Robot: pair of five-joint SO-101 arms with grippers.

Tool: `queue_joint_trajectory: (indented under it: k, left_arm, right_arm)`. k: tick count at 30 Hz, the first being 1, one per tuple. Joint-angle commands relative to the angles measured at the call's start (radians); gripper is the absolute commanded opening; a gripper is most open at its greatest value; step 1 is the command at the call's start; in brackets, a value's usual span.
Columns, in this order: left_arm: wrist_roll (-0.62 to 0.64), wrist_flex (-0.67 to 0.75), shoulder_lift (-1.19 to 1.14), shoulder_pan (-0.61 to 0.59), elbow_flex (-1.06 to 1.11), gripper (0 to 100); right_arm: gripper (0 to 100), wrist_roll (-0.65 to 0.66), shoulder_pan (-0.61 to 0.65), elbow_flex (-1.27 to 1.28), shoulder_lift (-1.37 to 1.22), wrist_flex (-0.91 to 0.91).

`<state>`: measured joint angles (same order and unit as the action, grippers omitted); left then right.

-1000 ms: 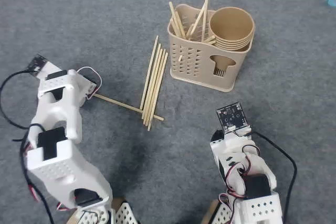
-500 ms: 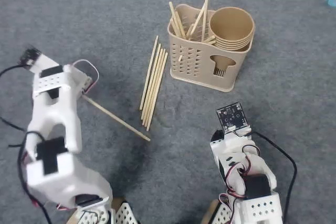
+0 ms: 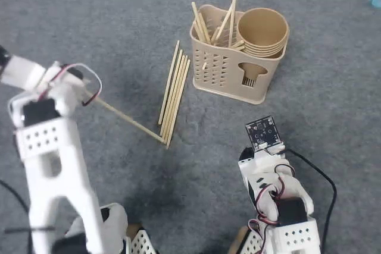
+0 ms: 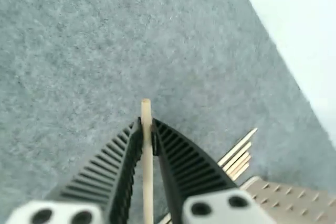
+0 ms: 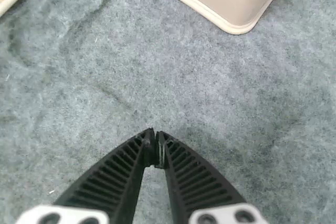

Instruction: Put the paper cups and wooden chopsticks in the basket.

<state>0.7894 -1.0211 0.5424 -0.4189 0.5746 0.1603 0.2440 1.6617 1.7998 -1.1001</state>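
- At the left of the carpet (image 3: pixel 333 87), the left gripper (image 4: pixel 146 125) clamps one chopstick (image 3: pixel 128 121).
- Near the basket (image 3: pixel 226 69), the right gripper (image 5: pixel 155 140) sits closed, empty.

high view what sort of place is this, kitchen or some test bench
Probably a robot test bench, not a kitchen: two white arms stand at a grey felt-like mat, with a basket of paper cups and loose wooden chopsticks as props.
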Motion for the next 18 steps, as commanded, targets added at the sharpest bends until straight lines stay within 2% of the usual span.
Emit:
queue_joint_trajectory:
  k: [1,6,11,18]
  left_arm:
    - [-0.115,0.069,0.216,0.009,0.163,1]
    - [-0.215,0.222,0.446,0.009,0.351,1]
    - [-0.273,0.367,0.654,0.015,0.36,1]
    - [-0.399,0.651,0.829,0.172,0.432,1]
  right_arm:
    - [0.9,0.018,-0.008,0.021,0.015,-0.004]
    - [0.9,0.018,-0.007,0.021,0.015,-0.004]
    - [0.9,0.018,-0.008,0.021,0.015,-0.004]
    - [0.9,0.018,-0.012,0.021,0.015,-0.004]
